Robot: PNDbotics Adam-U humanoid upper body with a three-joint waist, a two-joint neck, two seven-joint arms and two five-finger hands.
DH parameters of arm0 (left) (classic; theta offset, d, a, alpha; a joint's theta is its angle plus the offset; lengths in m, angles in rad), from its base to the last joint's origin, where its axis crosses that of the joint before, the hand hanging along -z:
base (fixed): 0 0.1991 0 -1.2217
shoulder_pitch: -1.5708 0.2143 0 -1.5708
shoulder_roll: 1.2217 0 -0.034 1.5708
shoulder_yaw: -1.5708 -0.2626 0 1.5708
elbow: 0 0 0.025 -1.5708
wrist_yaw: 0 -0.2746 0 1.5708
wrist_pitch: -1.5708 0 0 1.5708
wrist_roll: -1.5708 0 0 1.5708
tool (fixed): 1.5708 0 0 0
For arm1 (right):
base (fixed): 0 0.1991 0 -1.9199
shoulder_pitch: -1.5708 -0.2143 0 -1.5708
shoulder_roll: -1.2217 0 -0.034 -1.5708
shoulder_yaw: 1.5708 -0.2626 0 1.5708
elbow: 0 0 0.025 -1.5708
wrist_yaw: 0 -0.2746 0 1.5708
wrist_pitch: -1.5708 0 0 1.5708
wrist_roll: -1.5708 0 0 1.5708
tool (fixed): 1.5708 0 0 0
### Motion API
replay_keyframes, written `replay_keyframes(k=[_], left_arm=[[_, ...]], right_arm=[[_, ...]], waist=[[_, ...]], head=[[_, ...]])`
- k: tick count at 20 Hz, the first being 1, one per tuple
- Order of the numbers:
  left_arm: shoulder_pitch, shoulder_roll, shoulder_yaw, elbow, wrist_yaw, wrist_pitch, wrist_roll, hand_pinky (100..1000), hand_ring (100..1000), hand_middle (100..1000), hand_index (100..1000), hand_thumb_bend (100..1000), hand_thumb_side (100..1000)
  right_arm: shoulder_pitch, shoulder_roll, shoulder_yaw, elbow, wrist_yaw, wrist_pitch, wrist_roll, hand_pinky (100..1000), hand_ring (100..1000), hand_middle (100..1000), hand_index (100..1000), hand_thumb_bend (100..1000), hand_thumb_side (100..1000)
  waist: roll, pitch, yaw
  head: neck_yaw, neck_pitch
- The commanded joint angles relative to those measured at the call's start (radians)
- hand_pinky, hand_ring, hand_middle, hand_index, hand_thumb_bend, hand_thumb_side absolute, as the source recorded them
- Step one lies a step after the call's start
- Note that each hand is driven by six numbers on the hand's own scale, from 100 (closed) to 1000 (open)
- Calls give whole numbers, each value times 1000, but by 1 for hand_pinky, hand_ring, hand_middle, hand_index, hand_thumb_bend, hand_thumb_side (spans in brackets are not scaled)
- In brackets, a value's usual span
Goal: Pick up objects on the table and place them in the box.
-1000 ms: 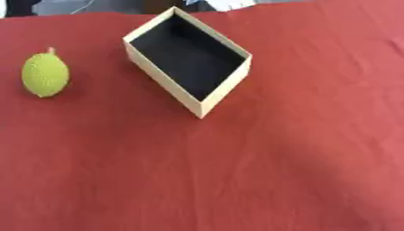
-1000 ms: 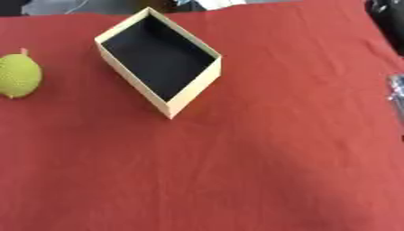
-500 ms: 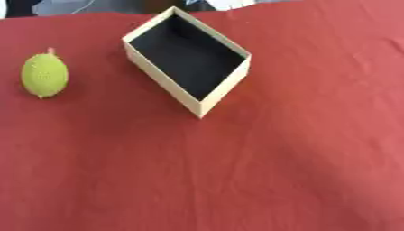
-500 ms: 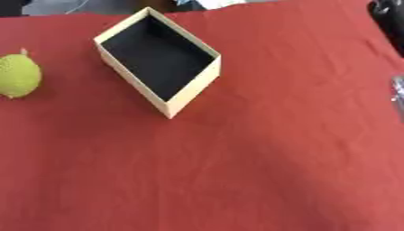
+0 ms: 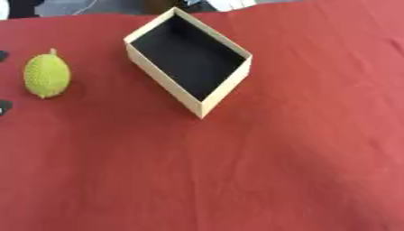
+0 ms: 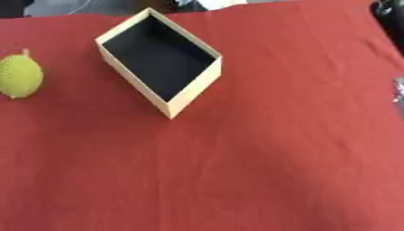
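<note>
Tan box (image 5: pixel 162 83) interior dark, green fruit (image 5: pixel 47 75) apart

Table (image 5: pixel 300 149) covered in plain red cloth, no print, faint lighter creases. Box (image 5: pixel 163 79) has pale tan/cream cardboard walls, inside is matte black. Fruit-like object (image 5: pixel 47 75) is yellow-green with a fine bumpy speckled texture, short stem same yellowish tone. Small dark black bits at the left edge of the left eye view, can't tell what. Silvery-grey sliver at the right edge of the right eye view, unclear.
</note>
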Motion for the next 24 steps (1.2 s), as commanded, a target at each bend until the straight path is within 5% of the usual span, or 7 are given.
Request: replay_keyframes(k=[1, 24], left_arm=[[-40, 17, -3, 27, -14, -19, -18, 803, 806, 821, 930, 385, 123], [-276, -133, -33, 347, -195, -102, -44, 807, 816, 832, 925, 408, 122]], right_arm=[[-15, -11, -5, -19, -8, -2, 6, 797, 767, 671, 806, 100, 587], [-28, 3, 1, -19, -18, -4, 15, 797, 768, 671, 806, 100, 588]], waist=[[-1, -27, 1], [-4, -22, -14]], head=[[5, 5], [17, -4]])
